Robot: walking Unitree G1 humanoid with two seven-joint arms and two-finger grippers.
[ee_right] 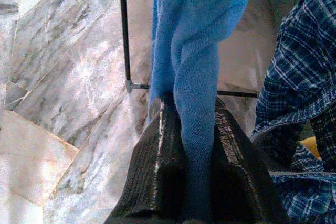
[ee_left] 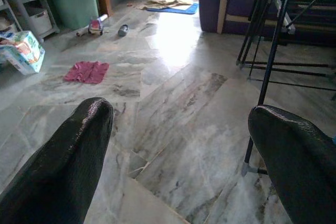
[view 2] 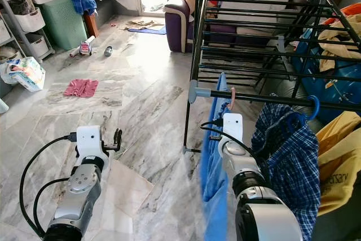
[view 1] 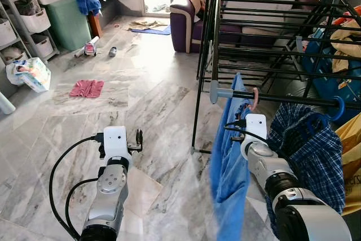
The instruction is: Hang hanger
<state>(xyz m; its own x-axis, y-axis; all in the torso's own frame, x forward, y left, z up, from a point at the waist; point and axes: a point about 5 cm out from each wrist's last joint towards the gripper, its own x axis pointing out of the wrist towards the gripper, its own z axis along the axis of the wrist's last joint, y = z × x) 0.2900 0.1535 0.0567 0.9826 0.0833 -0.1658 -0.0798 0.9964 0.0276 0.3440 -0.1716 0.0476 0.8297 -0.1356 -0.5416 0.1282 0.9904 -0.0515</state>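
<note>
A glossy marble-veined tile floor (view 1: 146, 100) throws back daylight beneath a drying rack (view 1: 271, 32) of thin black-coated metal bars with grey plastic joints. The right gripper (ee_right: 191, 145), its black fingers (ee_right: 152, 171) finely ribbed and faintly shiny, pinches a soft, fuzzy blue knit cloth (ee_right: 197, 51) beside a woven plaid cotton shirt (view 1: 310, 145). The silver arms show brushed metal with smooth white plastic wrist housings.
</note>
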